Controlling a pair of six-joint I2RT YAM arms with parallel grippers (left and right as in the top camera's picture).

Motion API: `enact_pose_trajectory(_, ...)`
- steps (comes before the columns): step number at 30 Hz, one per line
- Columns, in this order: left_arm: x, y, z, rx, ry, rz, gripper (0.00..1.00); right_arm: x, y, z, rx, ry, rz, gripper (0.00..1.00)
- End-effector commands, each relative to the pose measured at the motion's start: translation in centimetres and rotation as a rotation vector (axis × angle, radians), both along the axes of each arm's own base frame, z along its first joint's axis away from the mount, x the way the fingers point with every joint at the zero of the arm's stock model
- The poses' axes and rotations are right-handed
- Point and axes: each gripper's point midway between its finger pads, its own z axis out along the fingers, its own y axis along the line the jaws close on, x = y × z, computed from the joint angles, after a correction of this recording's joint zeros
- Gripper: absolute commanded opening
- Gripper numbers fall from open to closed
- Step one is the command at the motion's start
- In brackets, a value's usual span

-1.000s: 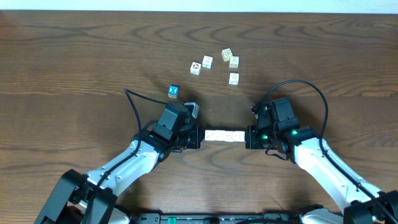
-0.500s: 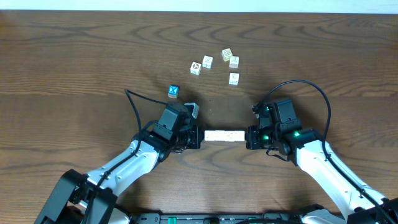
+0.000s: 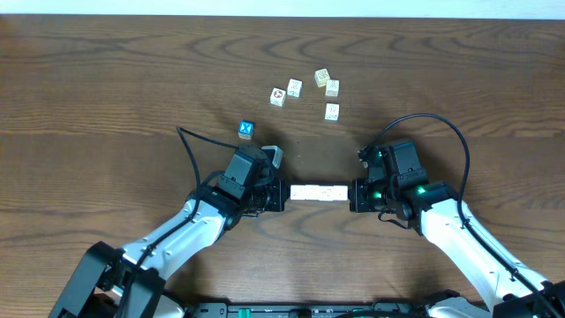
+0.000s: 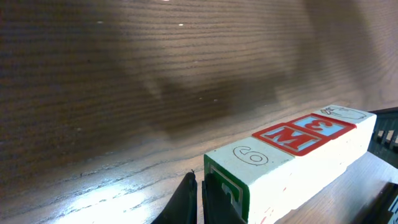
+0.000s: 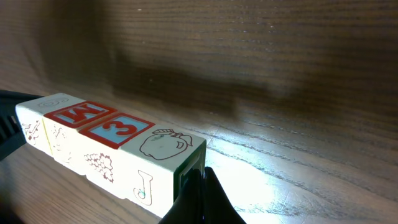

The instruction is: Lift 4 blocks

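Now blocks (image 3: 318, 192) in row, wedged between left gripper (image 3: 284, 193), right gripper (image 3: 351, 194), both pressed together; seemingly airborne.

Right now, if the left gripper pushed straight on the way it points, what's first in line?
The row of blocks: its near end looks pressed against the left gripper. Behind the row, the right gripper.

Blocks (image 3: 318, 192) look matt painted wood; table (image 3: 106, 88), glossy woodgrain.
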Motion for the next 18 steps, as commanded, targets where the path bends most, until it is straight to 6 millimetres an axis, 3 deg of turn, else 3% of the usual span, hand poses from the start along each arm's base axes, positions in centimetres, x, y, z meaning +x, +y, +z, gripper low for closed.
enact_pose_trajectory(1,-1.0,-2.5,3.1,-0.125,-0.021,-0.090,0.07,-1.6,3.9,2.2,0.162,0.014,0.133,0.01)
enact_pose_trajectory(18,-1.0,-2.5,3.2,-0.126,-0.022,-0.090,0.08,-1.5,3.8,3.7,0.169,-0.027,0.133,0.01)
